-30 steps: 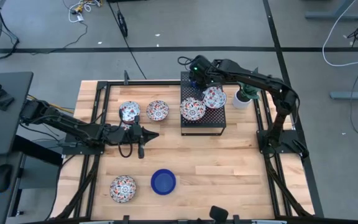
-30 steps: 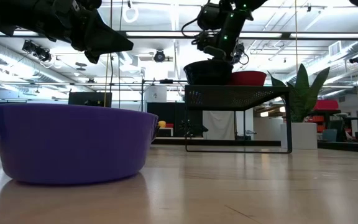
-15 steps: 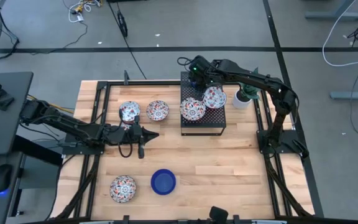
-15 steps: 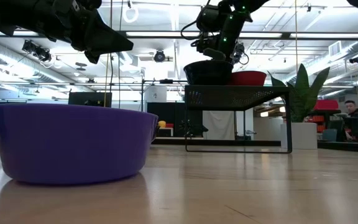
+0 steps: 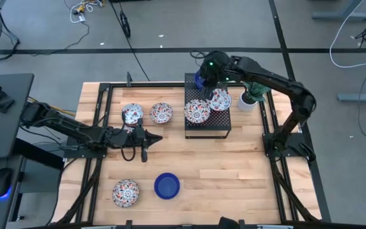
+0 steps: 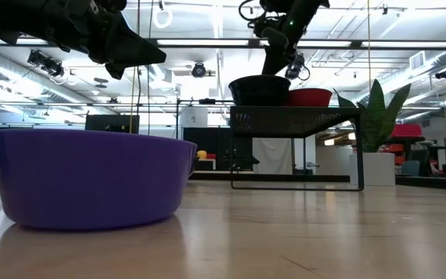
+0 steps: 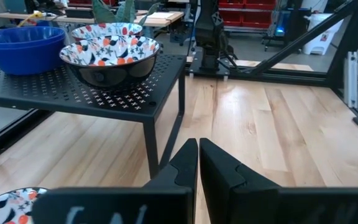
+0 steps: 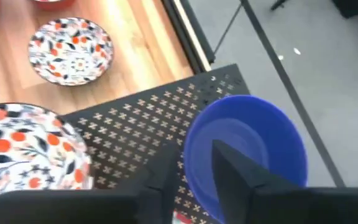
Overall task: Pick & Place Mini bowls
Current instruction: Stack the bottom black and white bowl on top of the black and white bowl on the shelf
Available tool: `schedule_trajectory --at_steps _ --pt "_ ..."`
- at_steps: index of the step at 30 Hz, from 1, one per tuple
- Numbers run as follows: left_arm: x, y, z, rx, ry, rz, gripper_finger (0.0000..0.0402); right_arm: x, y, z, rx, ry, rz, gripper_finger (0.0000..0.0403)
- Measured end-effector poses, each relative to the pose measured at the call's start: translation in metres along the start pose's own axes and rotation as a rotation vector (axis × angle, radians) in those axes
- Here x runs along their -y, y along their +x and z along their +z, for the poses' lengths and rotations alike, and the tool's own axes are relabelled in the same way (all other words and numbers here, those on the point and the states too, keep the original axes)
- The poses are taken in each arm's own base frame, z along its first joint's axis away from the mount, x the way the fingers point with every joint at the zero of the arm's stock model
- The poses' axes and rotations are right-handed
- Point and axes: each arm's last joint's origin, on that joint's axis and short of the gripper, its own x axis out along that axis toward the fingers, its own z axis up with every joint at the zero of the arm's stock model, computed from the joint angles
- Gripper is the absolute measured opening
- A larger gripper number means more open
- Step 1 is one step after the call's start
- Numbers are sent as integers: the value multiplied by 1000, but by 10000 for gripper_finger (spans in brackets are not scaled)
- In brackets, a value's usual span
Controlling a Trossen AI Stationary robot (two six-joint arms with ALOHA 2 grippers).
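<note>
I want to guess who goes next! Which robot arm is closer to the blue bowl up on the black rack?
The right arm, probably. Its right gripper is slightly open and closing at the rim of the blue bowl on the black rack. The left gripper is shut, out over the table beside the rack.

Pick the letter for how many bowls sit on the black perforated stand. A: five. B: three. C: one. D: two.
B: on the black stand the high view shows a blue bowl at its back corner, a floral bowl and a second floral bowl, with the right gripper at the rim of the blue one.
</note>
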Motion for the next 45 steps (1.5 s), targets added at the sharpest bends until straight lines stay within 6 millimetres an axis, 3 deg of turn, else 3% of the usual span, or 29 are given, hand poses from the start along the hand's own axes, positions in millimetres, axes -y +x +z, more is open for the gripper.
schedule_trajectory --at_steps 3,6,11,15,22,26,30,35,41,45 --pt "1 0 0 -3 -4 -24 19 -12 -2 2 17 -24 61 47" --pt "2 0 -1 -13 -1 -53 19 -39 -8 9 63 -84 111 9" --pt "10 -4 -2 -16 19 -85 19 -104 -24 16 155 -215 197 15" --pt "26 -13 -3 10 87 -100 17 -162 -35 7 197 -328 260 4" --pt "53 -34 4 129 181 -79 4 -262 -31 -55 366 -356 375 7" --pt "64 -44 14 181 193 -48 5 -299 -23 -103 465 -309 471 3" --pt "81 -52 31 176 239 -2 3 -318 -14 -145 518 -284 554 3" --pt "114 -53 58 91 369 58 4 -317 -1 -185 520 -225 506 8" --pt "152 -43 75 -109 427 8 4 -301 9 -214 502 -134 421 5" --pt "161 -39 71 -417 311 -101 4 -293 14 -222 547 -83 377 6"
